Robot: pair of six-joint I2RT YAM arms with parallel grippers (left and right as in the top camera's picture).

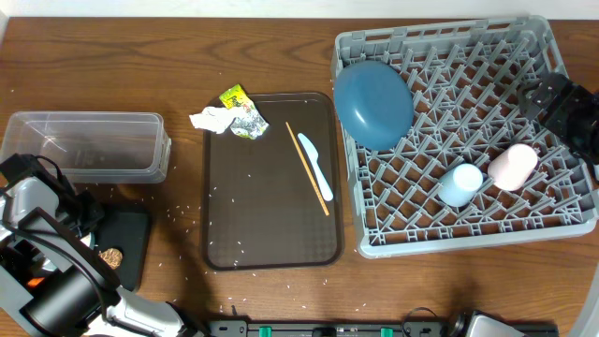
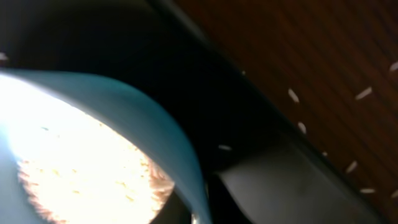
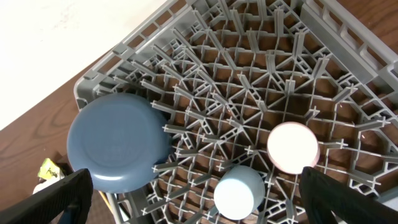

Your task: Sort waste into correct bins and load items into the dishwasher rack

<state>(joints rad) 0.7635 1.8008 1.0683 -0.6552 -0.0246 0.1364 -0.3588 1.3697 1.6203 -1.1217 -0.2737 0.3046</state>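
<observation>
My left gripper [image 2: 208, 202] is shut on the rim of the white bowl [image 2: 93, 155], which is pale blue outside, low over the black tray [image 1: 134, 234]. A brown food lump [image 1: 110, 255] lies in that tray. My right gripper [image 3: 196, 180] is open and empty above the grey rack [image 1: 562, 229]. The rack holds the blue plate [image 1: 374, 101], the pink cup [image 1: 514, 166] and the light blue cup [image 1: 460, 183]. The pale blue knife [image 1: 315, 166] and the chopstick [image 1: 296, 143] lie on the brown serving tray [image 1: 271, 229]. Crumpled paper [image 1: 211, 119] and wrappers [image 1: 245, 112] sit at its far left corner.
The clear tub [image 1: 89, 145] stands at the left, behind the black tray. Rice grains [image 1: 192, 211] are scattered on the wooden table between the trays and along the front. My left arm [image 1: 51, 253] covers the front left corner.
</observation>
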